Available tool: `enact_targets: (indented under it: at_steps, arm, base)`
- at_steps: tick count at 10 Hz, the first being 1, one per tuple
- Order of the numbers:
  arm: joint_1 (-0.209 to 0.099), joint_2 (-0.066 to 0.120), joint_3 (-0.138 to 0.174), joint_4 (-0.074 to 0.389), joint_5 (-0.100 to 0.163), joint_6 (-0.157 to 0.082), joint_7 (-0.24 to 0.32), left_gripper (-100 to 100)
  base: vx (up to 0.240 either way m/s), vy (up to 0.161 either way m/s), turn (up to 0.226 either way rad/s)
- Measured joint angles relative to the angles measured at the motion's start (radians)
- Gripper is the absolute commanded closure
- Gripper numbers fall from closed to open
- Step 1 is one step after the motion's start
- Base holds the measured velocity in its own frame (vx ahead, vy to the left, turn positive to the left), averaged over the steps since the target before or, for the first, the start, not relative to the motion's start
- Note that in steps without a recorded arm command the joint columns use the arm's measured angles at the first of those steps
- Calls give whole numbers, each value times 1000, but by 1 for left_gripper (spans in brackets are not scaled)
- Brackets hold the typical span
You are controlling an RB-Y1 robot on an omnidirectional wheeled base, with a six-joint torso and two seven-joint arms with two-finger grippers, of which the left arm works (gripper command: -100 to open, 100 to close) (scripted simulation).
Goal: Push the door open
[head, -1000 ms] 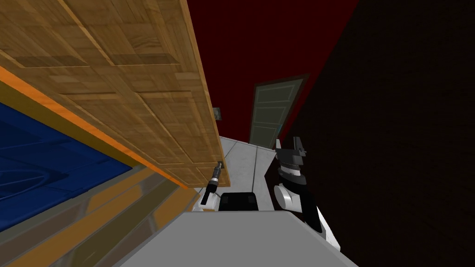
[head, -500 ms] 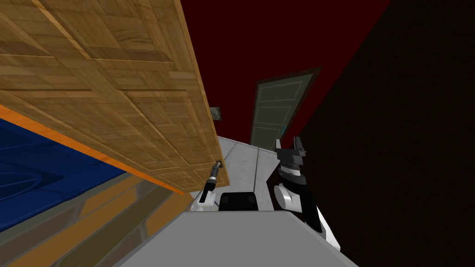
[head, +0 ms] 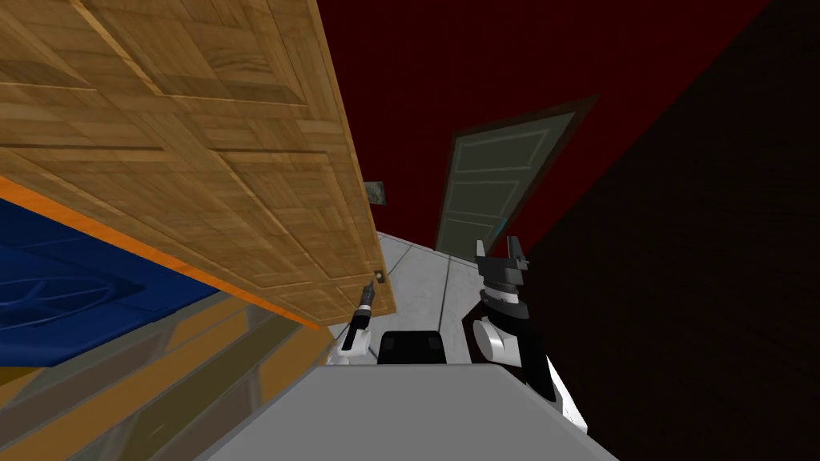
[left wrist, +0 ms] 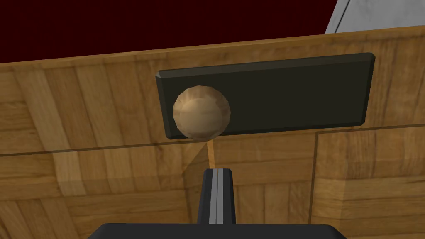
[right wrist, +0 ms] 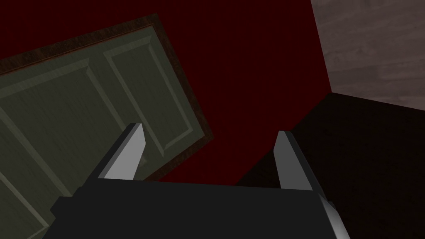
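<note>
Door (head: 200,160): wooden, panelled, free edge standing against a dark red wall (head: 448,72).
Knob (left wrist: 201,112): round, tan, mounted on a dark plate (left wrist: 290,95) near the door's free edge.
Left tool (left wrist: 216,171): fingers pinched narrow, holding nothing, tip on the door face just beside the knob.
Right tool (right wrist: 209,139): fingers spread wide, empty, raised well apart from the door, past its free edge.

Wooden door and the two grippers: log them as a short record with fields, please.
door: wooden door, panelled, close on my left
hardware: round tan knob on a dark plate
left gripper: shut, empty, tips aimed at the door face just beside the knob
right gripper: open, empty, held up away from the wooden door
contact: left tips look against the wood, not certain
</note>
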Motion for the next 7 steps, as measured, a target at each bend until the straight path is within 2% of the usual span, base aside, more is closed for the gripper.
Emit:
enact_targets:
  at_steps: [2, 4, 5, 7]
  arm:
    - [8, -19, -4, -15, -1, 9, -11, -100]
    - [5, -66, -8, -9, -2, 4, -34, -100]
    - [6, -69, -8, -9, -2, 4, -36, -100]
    - [8, -46, -5, -7, 0, -1, -36, -100]
  base:
    - [-218, -29, 87]
    - [-161, -19, 44]
    - [107, -1, -37]
    - [217, 12, -25]
